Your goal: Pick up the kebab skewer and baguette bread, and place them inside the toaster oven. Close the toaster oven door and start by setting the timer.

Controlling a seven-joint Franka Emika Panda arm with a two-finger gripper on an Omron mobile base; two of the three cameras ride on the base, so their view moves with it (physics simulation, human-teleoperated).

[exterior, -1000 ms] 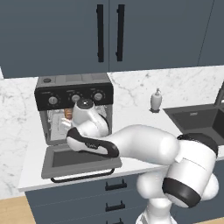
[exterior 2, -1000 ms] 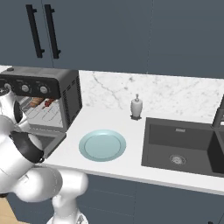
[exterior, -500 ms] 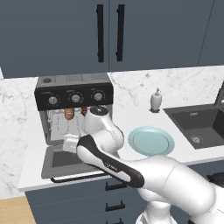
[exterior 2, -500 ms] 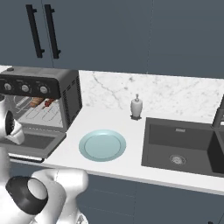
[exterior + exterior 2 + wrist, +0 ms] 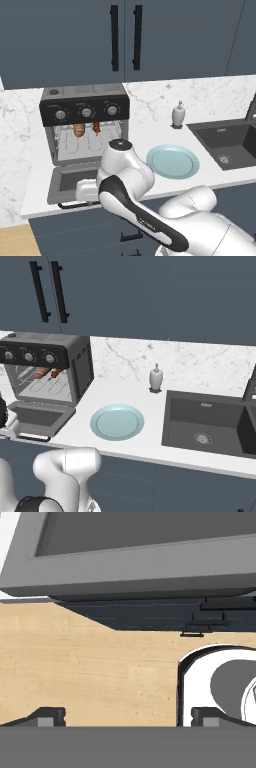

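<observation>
Already, in the left base view, the golden-brown baguette bread (image 5: 79, 130) and dark red kebab skewer (image 5: 96, 128) lie inside the boxy grey toaster oven (image 5: 85, 104). Right base view: its grey-framed drop-down door (image 5: 39, 417) lies flat, open. Hand view: the gripper (image 5: 127, 717), jaws spread and empty, sits below the door's near edge, which runs left to right.

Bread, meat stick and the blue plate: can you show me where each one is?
baguette bread (image 5: 79, 130), left base view, middle of the loaf inside the oven.
kebab skewer (image 5: 96, 128), left base view, its dark red chunks.
blue plate (image 5: 172, 161), left base view, its flat centre.
</observation>
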